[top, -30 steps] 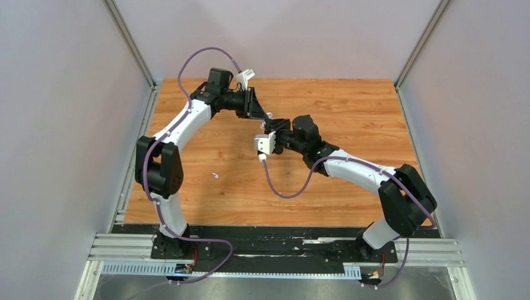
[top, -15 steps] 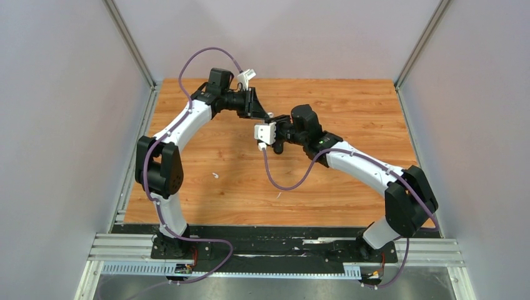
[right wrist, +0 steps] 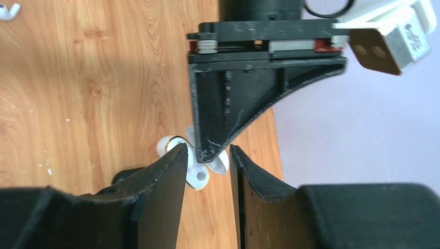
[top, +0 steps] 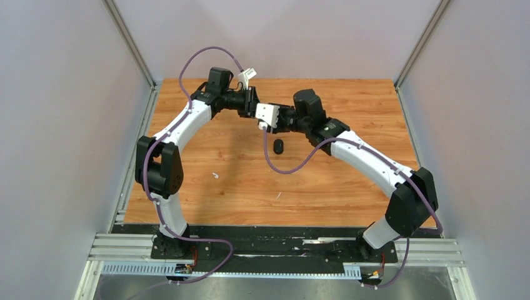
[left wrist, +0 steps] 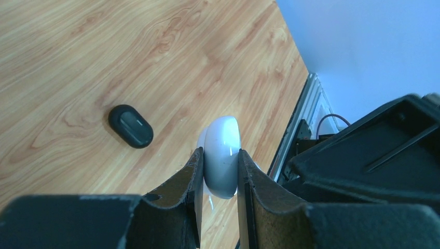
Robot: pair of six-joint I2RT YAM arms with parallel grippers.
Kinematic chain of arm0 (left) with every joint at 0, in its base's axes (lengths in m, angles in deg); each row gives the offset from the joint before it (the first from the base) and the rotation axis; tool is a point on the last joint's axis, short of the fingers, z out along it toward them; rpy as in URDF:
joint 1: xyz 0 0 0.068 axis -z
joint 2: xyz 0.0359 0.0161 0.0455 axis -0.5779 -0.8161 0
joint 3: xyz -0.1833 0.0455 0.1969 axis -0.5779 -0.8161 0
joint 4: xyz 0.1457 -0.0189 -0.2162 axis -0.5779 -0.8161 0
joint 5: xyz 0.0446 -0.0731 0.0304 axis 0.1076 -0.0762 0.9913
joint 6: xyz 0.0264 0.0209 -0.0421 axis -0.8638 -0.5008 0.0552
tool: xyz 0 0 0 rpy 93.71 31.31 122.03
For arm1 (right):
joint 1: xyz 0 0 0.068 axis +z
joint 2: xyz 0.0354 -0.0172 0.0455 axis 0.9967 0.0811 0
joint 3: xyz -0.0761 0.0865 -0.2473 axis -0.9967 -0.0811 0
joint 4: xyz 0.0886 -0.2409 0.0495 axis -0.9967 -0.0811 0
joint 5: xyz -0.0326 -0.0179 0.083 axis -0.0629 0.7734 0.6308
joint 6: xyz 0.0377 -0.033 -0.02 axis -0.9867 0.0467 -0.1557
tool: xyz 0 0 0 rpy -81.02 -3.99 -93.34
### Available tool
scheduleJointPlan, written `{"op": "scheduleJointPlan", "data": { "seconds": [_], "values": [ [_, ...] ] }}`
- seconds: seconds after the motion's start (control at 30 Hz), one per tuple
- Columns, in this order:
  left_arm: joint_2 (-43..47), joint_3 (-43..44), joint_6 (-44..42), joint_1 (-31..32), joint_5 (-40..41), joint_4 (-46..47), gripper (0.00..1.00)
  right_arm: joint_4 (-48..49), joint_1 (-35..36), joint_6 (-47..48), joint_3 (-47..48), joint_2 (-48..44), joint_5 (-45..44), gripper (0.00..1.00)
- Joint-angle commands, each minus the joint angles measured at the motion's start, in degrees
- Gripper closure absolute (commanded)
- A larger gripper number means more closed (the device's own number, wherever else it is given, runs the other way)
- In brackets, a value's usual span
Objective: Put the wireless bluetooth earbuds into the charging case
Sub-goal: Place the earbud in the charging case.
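- Pinching a white charging case (left wrist: 223,137) by its broad sides in the left gripper (left wrist: 219,155), raised clear of the wooden table (top: 350,106) toward its far edge; judged a way of steadying the case in mid-air for loading by the other arm.
- Meeting it nose to nose with the right gripper (right wrist: 208,150), fingers spread and clamped on nothing, straddling the tip of the opposite tool, presumably for close work at the mouth of the case.
- Showing, just beside that spread, a small white piece with a gold ring (right wrist: 197,179); earbud or case socket, impossible to tell from here.
- Leaving a black case (left wrist: 131,126) flat on the boards just nearward of the meeting point, touched by neither tool; probably parked for a later turn.
- Leaving one white earbud (top: 214,175) loose on the table toward the near left, well apart from both grippers; no black earbuds to be made out anywhere.
- Reading as work on the white pair at the held case, with at least that loose earbud yet to be fetched and seated.
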Motion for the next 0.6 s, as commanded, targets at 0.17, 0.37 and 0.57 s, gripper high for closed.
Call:
{"op": "scheduleJointPlan", "data": {
  "seconds": [0.17, 0.37, 0.57],
  "values": [
    [0.26, 0.21, -0.92, -0.72, -9.32, 5.47, 1.0, -31.22, -4.65, -10.57, 18.98, 3.93, 10.23, 0.73],
    [1.05, -0.45, -2.02, -0.79, -9.87, 4.88, 1.0, -35.93, -4.77, -5.88, 19.58, 5.56, 12.26, 0.86],
    [1.52, -1.0, -2.33, -0.66, -9.8, 4.73, 1.0, -36.22, -4.77, -4.61, 20.46, 7.03, 12.25, 0.82]
  ]
}}
